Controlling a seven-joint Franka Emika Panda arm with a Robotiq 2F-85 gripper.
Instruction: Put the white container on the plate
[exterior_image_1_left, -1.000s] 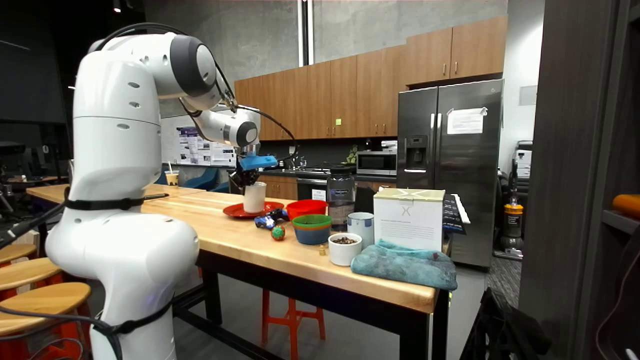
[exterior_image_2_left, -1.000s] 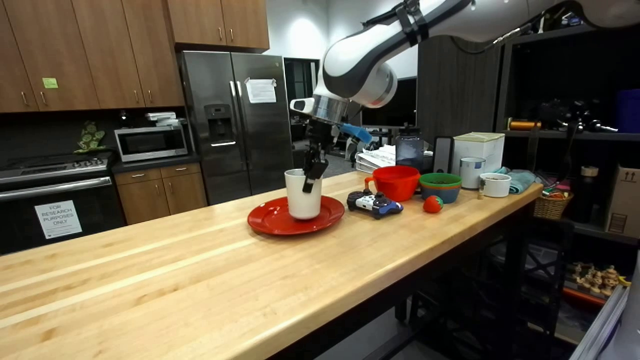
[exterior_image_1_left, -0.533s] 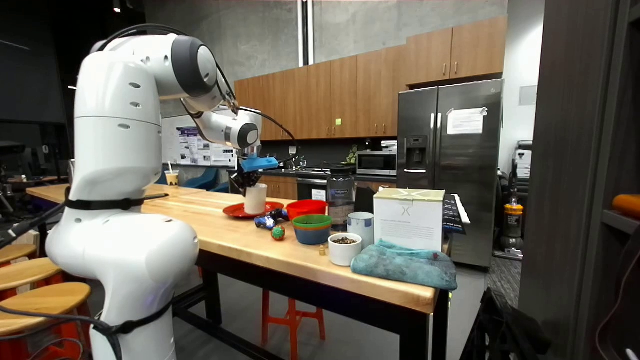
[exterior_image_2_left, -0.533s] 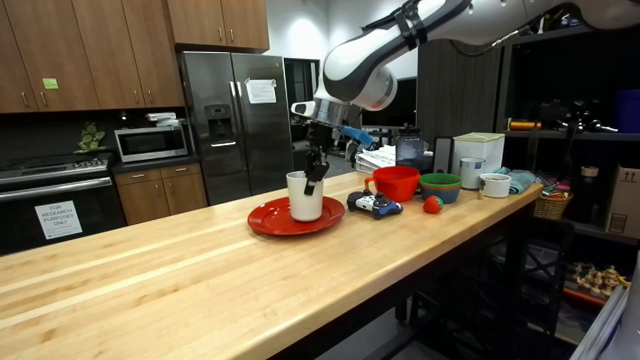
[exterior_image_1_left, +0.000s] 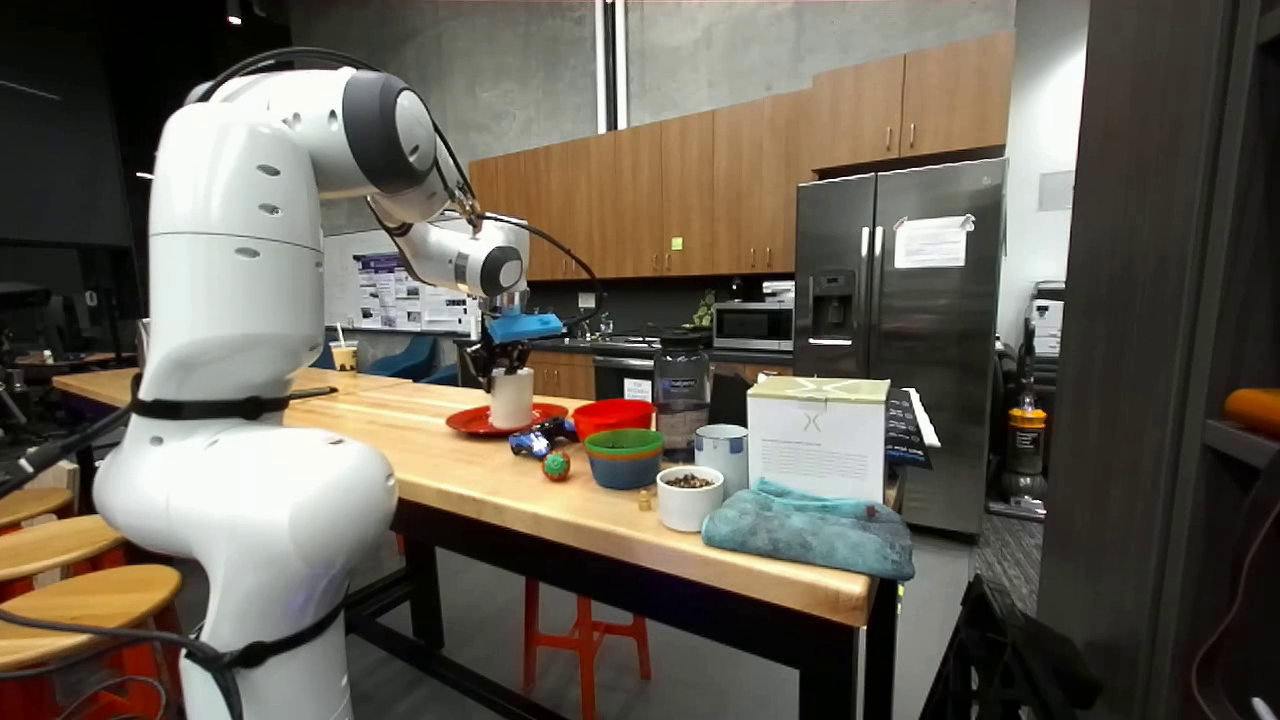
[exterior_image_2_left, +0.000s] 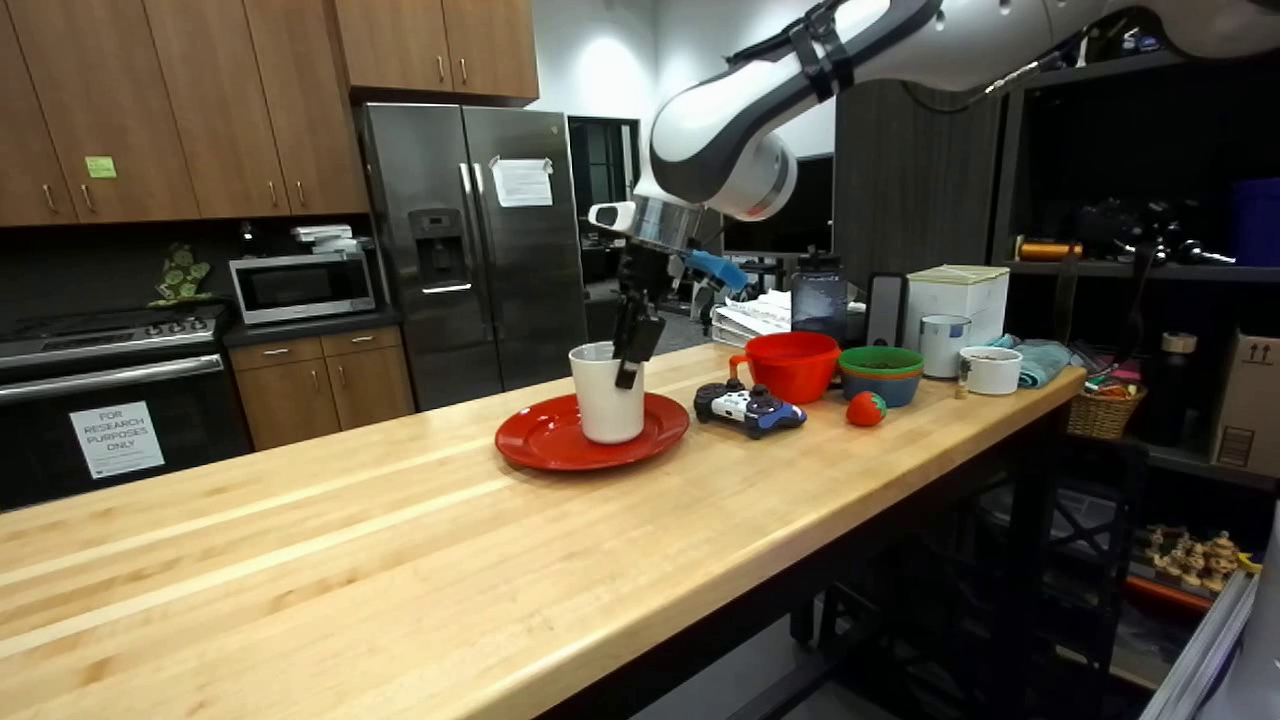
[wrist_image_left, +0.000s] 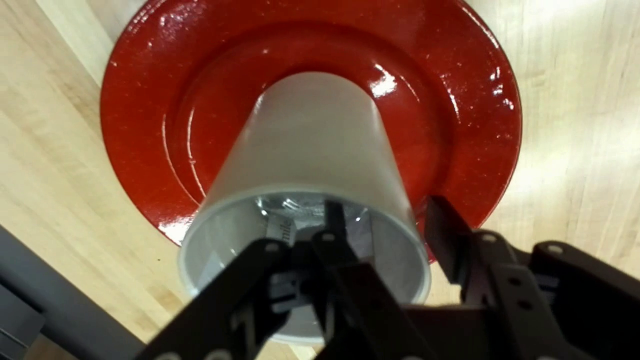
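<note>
— Please tell me, where is the white cup (wrist_image_left: 310, 145)?

— I count one white cup, and it stands upright on one red plate (wrist_image_left: 145, 115). Both exterior views show me the same.

— And how is your claw (wrist_image_left: 387, 220)?

— I have one claw with two fingers, and they are spread. In the wrist view, one finger (wrist_image_left: 335, 220) shows within the mouth of the cup and one finger (wrist_image_left: 445, 235) is outside, so the wall of the cup is between them. At the outer finger I see a gap. Whether the inner finger touches the wall, I cannot tell.

— Is something in the cup?

— Yes, I see a clear shiny thing (wrist_image_left: 300, 205) and some printed letters (wrist_image_left: 285, 230). What it is exactly, I cannot tell.

— How many other things do you count on the bench (exterior_image_2_left: 400, 560)?

— Just beside the plate, one game controller (exterior_image_2_left: 750, 410). Near it are one red bowl (exterior_image_2_left: 795, 365), one strawberry (exterior_image_2_left: 866, 408) and one stack of bowls (exterior_image_2_left: 880, 380), which shows three colours: green, orange and blue. Farther along I count one white bowl (exterior_image_1_left: 690, 510) with dark bits (exterior_image_1_left: 690, 481) inside, one patterned mug (exterior_image_1_left: 722, 458), one bottle (exterior_image_1_left: 683, 400), one box (exterior_image_1_left: 818, 450) and one towel (exterior_image_1_left: 800, 540). Beside the white bowl is one small brown thing (exterior_image_1_left: 644, 500), too small for me to name.
</note>
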